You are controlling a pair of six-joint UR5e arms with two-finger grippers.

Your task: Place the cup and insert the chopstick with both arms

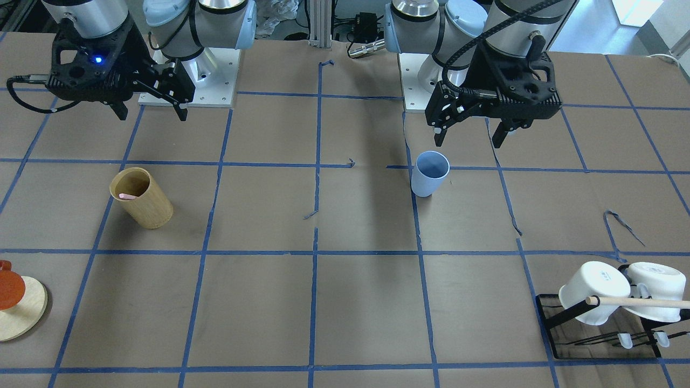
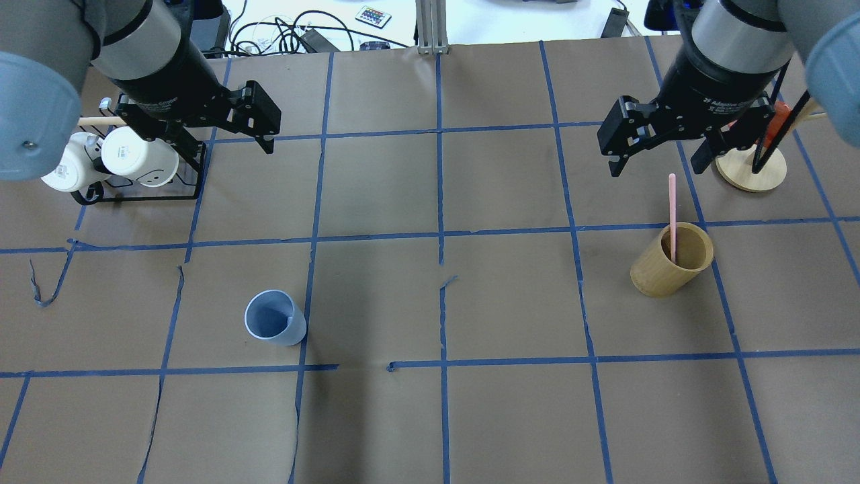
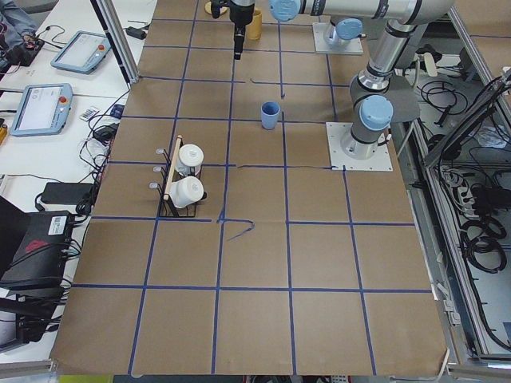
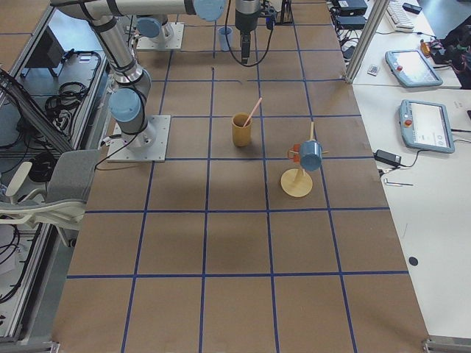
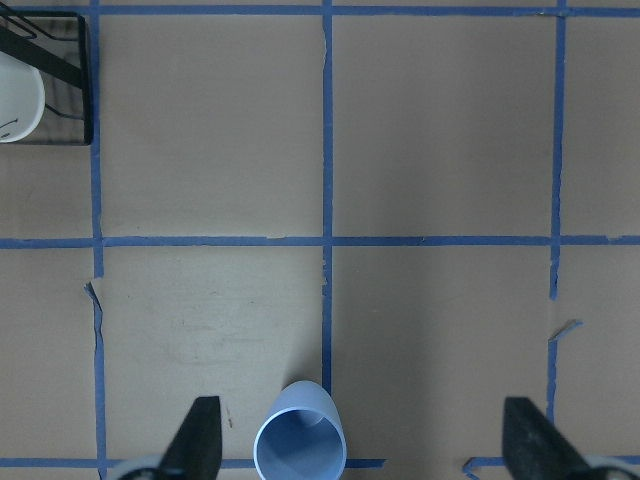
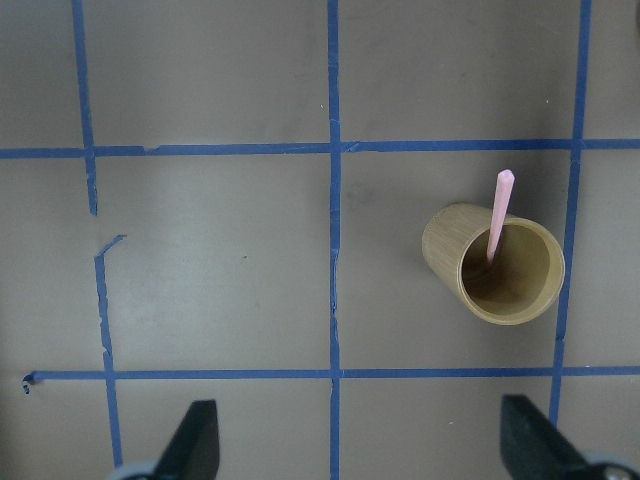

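The light blue cup (image 1: 429,173) stands upright on the brown table; it also shows in the overhead view (image 2: 274,318) and the left wrist view (image 5: 299,445). One pale pink chopstick (image 2: 672,215) leans inside a tan wooden cylinder (image 2: 668,272), also in the right wrist view (image 6: 498,215). My left gripper (image 1: 469,132) is open and empty, raised above the table just behind the cup. My right gripper (image 2: 655,165) is open and empty, raised above the table beyond the cylinder (image 6: 500,265).
A black rack (image 2: 144,197) with two white mugs (image 2: 138,158) and a long wooden rod stands at the far left. A round wooden stand (image 2: 749,171) holding an orange-red item is at the far right, close to my right gripper. Blue tape lines grid the table.
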